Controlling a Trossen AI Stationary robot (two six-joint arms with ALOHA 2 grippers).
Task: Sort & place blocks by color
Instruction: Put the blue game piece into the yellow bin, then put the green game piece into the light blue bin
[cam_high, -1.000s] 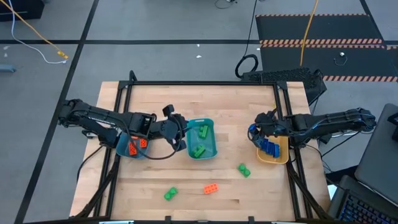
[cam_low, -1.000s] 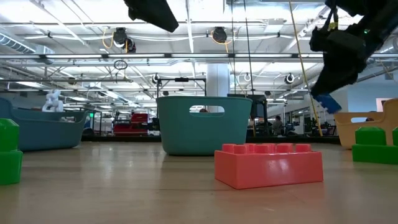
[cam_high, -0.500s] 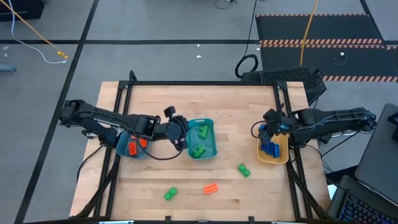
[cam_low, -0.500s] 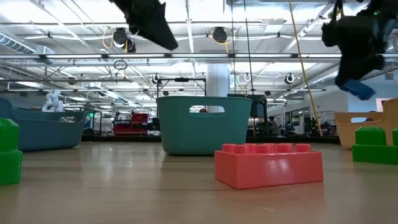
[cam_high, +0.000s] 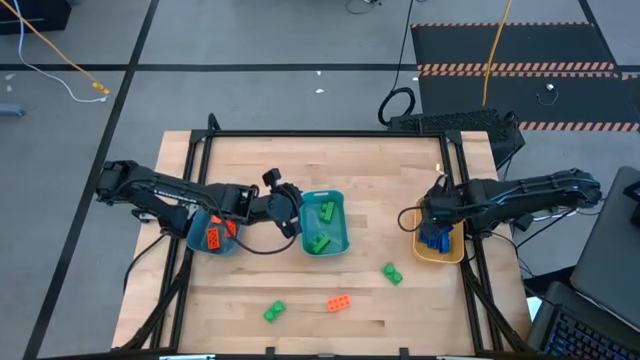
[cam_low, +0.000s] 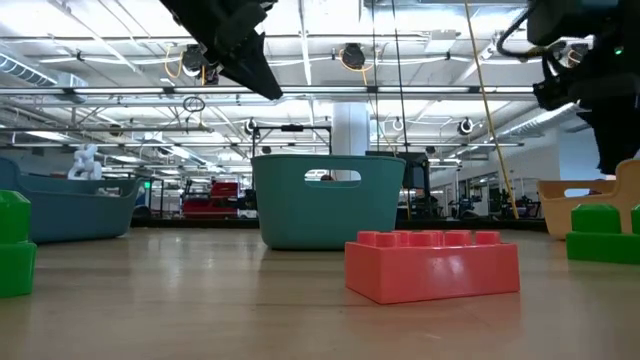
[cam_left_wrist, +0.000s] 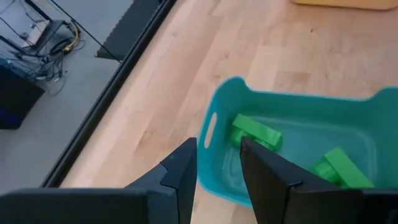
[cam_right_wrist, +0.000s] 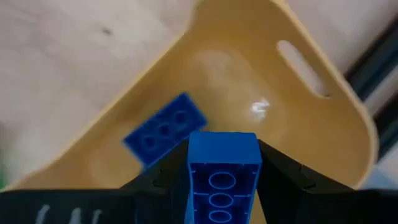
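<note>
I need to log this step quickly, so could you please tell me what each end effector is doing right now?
Left end effector: empty, fingers slightly apart, by the teal bin.
Right end effector: closed on a blue block, over the yellow-tan bowl.

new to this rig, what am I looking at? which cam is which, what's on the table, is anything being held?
Two robot arms work at a wooden table, sorting toy bricks by colour. One camera looks straight down, one sits at tabletop level, and one rides on each wrist.

The right claw is shut on a blue brick above the yellow-tan bowl, where another blue brick already lies. The left claw holds nothing and hangs by the middle teal bin, which contains green bricks. A blue bin holds orange bricks.

Loose on the table: two green bricks and one orange brick.
</note>
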